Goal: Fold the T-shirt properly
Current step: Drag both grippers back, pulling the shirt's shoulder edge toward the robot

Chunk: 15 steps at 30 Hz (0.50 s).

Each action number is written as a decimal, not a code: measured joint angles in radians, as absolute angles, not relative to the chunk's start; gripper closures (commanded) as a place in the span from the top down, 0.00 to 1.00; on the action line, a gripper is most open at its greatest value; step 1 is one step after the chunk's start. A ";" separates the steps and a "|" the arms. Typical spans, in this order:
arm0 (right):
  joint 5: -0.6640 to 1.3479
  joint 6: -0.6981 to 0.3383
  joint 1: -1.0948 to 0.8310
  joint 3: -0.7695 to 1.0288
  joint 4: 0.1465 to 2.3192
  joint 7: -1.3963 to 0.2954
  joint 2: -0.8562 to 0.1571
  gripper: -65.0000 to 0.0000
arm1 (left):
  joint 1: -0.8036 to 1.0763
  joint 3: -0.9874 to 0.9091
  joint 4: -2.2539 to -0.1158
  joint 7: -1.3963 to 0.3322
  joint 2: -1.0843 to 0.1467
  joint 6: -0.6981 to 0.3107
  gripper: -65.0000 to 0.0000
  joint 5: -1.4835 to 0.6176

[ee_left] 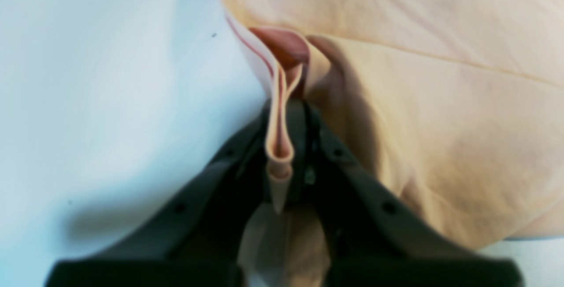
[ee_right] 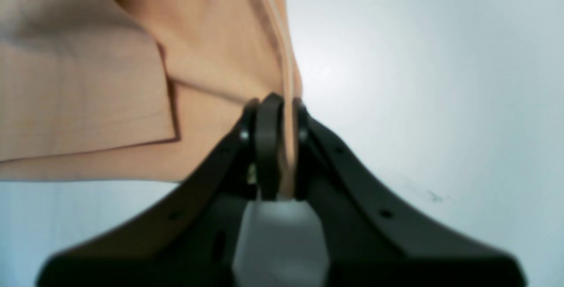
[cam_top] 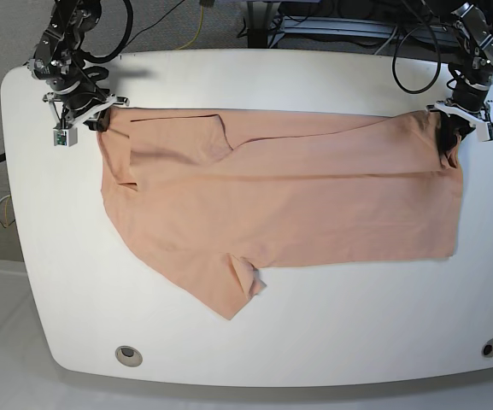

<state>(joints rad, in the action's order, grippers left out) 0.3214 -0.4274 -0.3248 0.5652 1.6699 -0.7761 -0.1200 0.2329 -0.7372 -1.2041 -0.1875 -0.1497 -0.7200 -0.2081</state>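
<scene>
A white tabletop (cam_top: 255,342) with rounded corners fills most of the base view, with grey floor and a tangle of dark cables (cam_top: 331,21) beyond its far edge. Two small round holes sit near the tabletop's front edge, one toward each corner.

Spread across the middle of the tabletop lies the T-shirt (cam_top: 297,205), a large, plain salmon-pink garment stretching nearly from one side to the other. Its far portion is doubled over toward the front, so a long horizontal fold runs along the far edge. One short sleeve (cam_top: 229,286) sticks out at the near edge, pointing toward the front of the tabletop, its tip slightly crumpled. The other sleeve is folded in at the far corner on the view's left, lying on top of the body of the T-shirt.

Two dark robot arms reach down at the far corners of the cloth. On the view's left, the right end effector (cam_top: 92,120) is closed on the corner of the T-shirt. The right wrist view shows this up close: the black fingers (ee_right: 268,146) are pinched together with a thin edge of pink cloth clamped between them, and the folded sleeve lying just beside.

On the view's right, the left end effector (cam_top: 451,132) grips the opposite far corner. In the left wrist view, its black fingers (ee_left: 308,146) are squeezed together on a looped fold of the fabric, which stands up between them, while the rest of the cloth drapes away to one side over the white surface.
</scene>
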 measured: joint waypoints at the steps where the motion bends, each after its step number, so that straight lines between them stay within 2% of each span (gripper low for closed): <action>1: 0.322 -0.429 -0.328 0.571 1.670 -0.768 -0.120 0.00 | 0.233 -0.737 -1.205 -0.189 -0.150 -0.720 0.02 -0.208; 15: 0.337 -0.440 -0.362 0.642 1.668 -0.769 -0.127 0.00 | 0.250 -0.731 -1.208 -0.162 -0.118 -0.724 0.02 -0.230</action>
<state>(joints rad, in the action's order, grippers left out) 0.3374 -0.4397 -0.3622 0.6418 1.6680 -0.7692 -0.1272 0.2501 -0.7311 -1.2083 -0.1619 -0.1177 -0.7238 -0.2298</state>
